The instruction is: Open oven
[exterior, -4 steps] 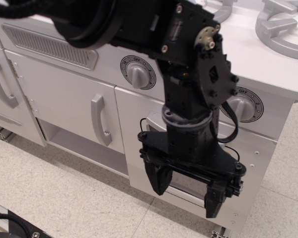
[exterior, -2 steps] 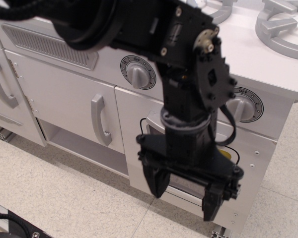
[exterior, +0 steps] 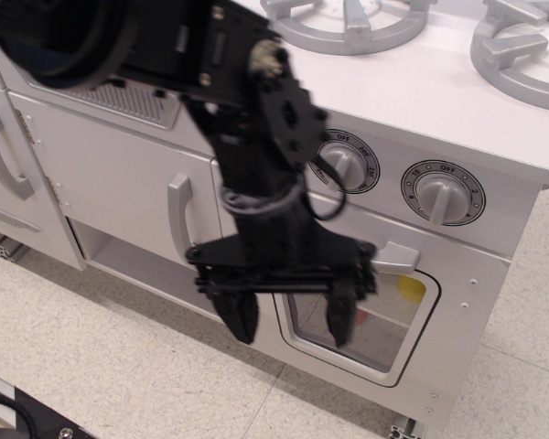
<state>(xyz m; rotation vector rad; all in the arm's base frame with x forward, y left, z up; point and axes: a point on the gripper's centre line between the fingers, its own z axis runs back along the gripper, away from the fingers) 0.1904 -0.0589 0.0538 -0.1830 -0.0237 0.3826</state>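
Light-grey oven [exterior: 457,302] at lower right of frame, door shut, bar handle [exterior: 393,259] partly hidden, black pincer [exterior: 293,318] at centre, fingers spread and empty before the window, cupboard door [exterior: 119,197] at left

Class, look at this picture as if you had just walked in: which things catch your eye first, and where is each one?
The black robot arm fills the centre, and its gripper hangs open in front of the left part of the oven door. Behind it sits the door's rounded window, with one end of the bar handle showing above. Two round OFF dials sit above the door, under the stove burners.
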